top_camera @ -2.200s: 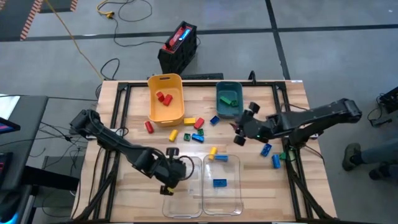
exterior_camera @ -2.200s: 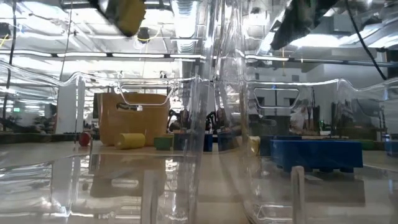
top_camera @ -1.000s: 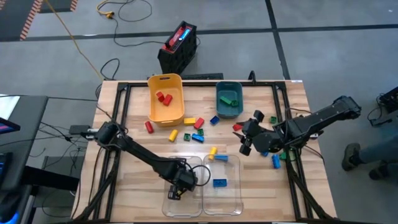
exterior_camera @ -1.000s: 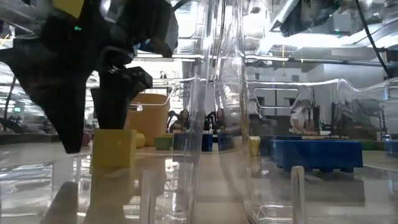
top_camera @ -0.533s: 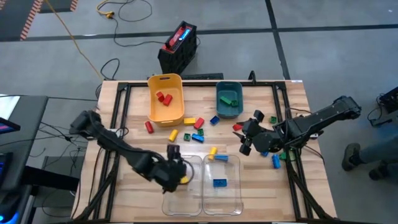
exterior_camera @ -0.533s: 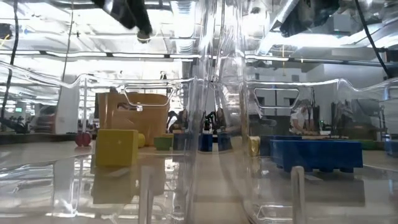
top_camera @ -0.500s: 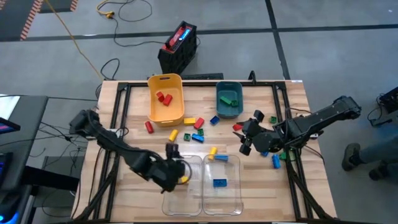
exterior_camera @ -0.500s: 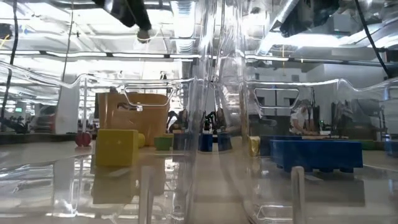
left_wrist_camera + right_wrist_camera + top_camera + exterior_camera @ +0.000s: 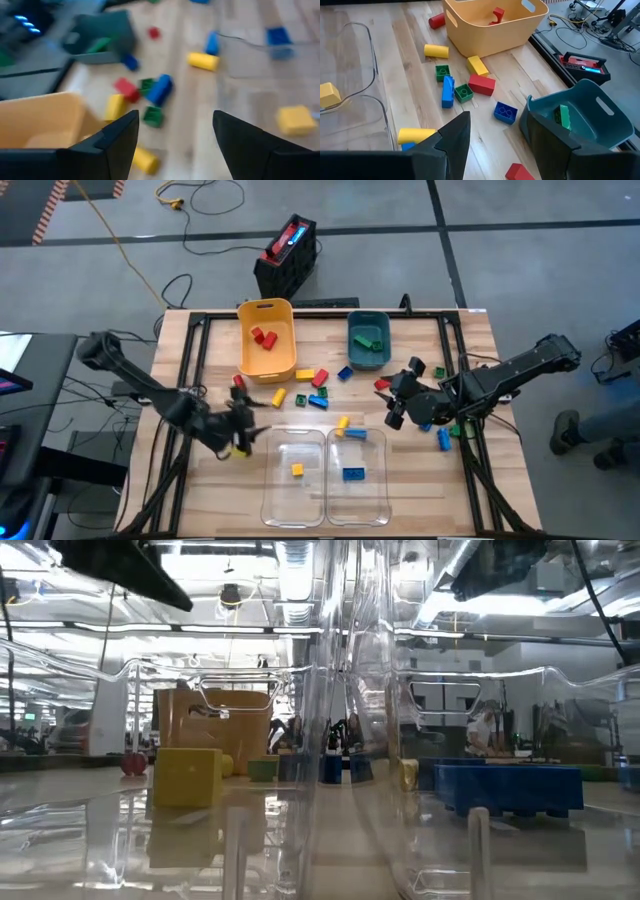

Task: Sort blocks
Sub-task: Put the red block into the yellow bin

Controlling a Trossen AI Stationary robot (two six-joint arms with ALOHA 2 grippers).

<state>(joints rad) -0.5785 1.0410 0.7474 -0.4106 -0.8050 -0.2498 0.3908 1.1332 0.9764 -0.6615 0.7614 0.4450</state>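
Observation:
Loose blocks lie on the wood between the bins, among them a red one [image 9: 239, 383], a yellow one [image 9: 278, 396] and a blue one [image 9: 318, 401]. One yellow block [image 9: 297, 470] rests flat on the floor of the left clear bin [image 9: 275, 505]. A blue block [image 9: 353, 474] lies in the right clear bin [image 9: 380, 505]. My left gripper [image 9: 245, 435] hangs open just left of the left clear bin, nothing between its fingers [image 9: 120, 140]. My right gripper [image 9: 395, 408] hovers open over the table's right half, also empty [image 9: 497, 145].
At the far side stand a yellow bin [image 9: 247, 350] holding red blocks and a teal bin [image 9: 351, 348] holding green ones. More blocks lie near the right edge: blue [image 9: 444, 440], green [image 9: 455, 430]. Bare wood lies left of the clear bins.
My left gripper has risen out of the left clear bin and drawn back toward the table's left edge, tipping from steeply downward to nearer level. The yellow block now lies on the bin's floor. My right arm has kept still.

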